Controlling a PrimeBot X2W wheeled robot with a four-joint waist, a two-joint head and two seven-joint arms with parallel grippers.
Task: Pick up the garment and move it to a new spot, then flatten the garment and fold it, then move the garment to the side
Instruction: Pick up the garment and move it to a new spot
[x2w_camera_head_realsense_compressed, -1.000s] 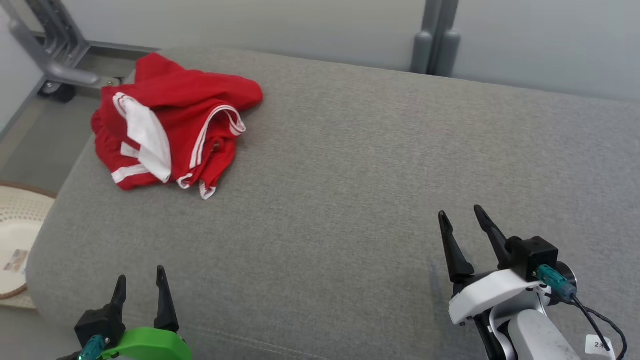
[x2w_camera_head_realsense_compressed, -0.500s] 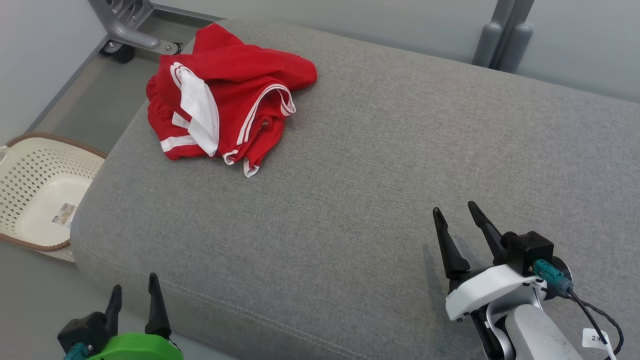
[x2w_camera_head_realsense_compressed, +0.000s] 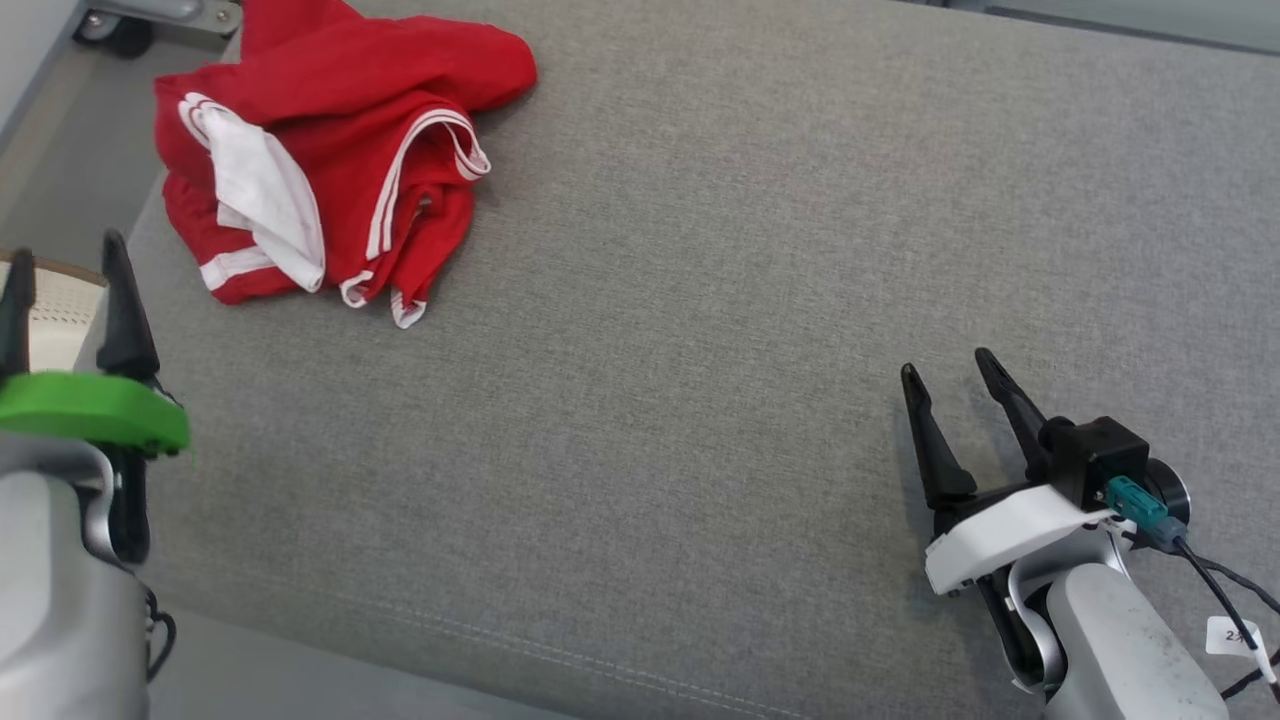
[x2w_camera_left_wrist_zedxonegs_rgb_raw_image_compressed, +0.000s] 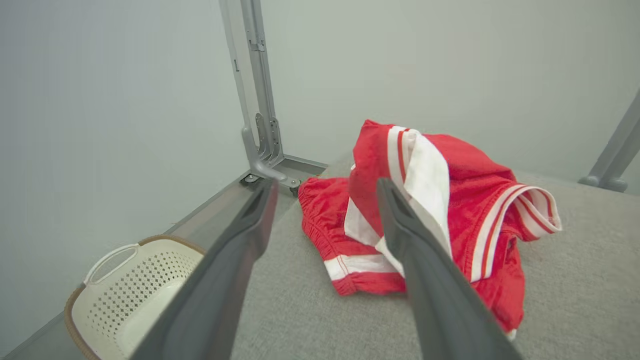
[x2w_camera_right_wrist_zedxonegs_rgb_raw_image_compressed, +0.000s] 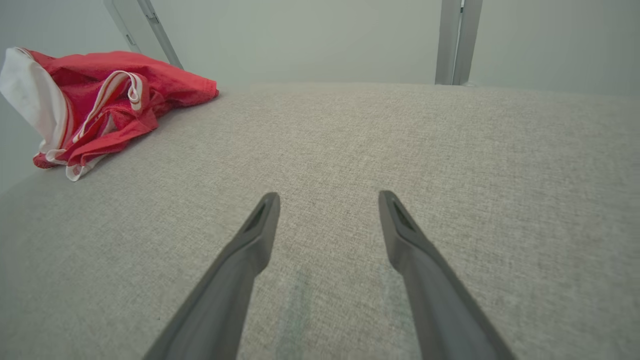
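Note:
The garment (x2w_camera_head_realsense_compressed: 330, 140) is a crumpled red piece with white stripes and a white panel. It lies bunched at the far left corner of the grey cushion (x2w_camera_head_realsense_compressed: 680, 300). My left gripper (x2w_camera_head_realsense_compressed: 65, 255) is open at the cushion's left edge, just short of the garment and apart from it. In the left wrist view the left gripper (x2w_camera_left_wrist_zedxonegs_rgb_raw_image_compressed: 327, 182) points at the garment (x2w_camera_left_wrist_zedxonegs_rgb_raw_image_compressed: 475, 170), which lies ahead between and past its fingers. My right gripper (x2w_camera_head_realsense_compressed: 947, 365) is open low over the cushion at the near right, far from the garment. In the right wrist view the right gripper (x2w_camera_right_wrist_zedxonegs_rgb_raw_image_compressed: 328, 195) holds nothing, with the garment (x2w_camera_right_wrist_zedxonegs_rgb_raw_image_compressed: 125, 85) far off at the upper left.
A cream perforated basket (x2w_camera_left_wrist_zedxonegs_rgb_raw_image_compressed: 135, 280) with a brown rim stands on the floor left of the cushion, below my left gripper. A grey metal frame leg (x2w_camera_left_wrist_zedxonegs_rgb_raw_image_compressed: 260, 125) rises behind the garment's corner, and another post (x2w_camera_right_wrist_zedxonegs_rgb_raw_image_compressed: 452, 40) stands behind the cushion's far edge.
The head camera has turned and tipped down, shifting the whole picture. My left gripper has risen from the bottom edge to the left edge, nearer the garment. The garment lies as before.

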